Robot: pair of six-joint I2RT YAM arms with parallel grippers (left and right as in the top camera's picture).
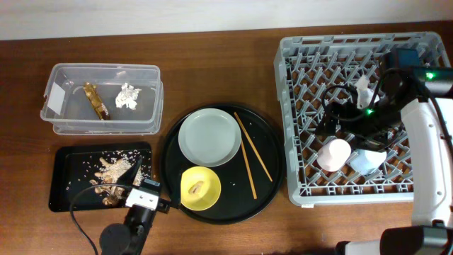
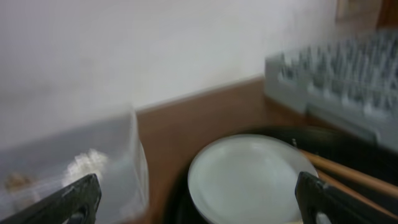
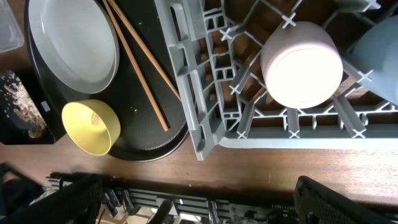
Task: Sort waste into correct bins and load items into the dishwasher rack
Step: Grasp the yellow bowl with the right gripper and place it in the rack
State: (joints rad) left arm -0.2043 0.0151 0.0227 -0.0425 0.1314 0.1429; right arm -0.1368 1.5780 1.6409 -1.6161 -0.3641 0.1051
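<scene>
plate [image 1: 209, 136], yellow bowl [image 1: 200, 188], 2 chopsticks [image 1: 249, 149] on round tray [image 1: 265, 138] beside rack [image 1: 283, 127]

Black left arm [image 1: 136, 218] with cable [image 1: 79, 221]; white-shelled right arm [image 1: 430, 159] showing green lights [image 1: 429, 74].

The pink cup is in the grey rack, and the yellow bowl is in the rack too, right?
Not quite. The pink cup is in the grey rack, but the yellow bowl is not: it sits on the round black tray. The overhead view shows it.
</scene>
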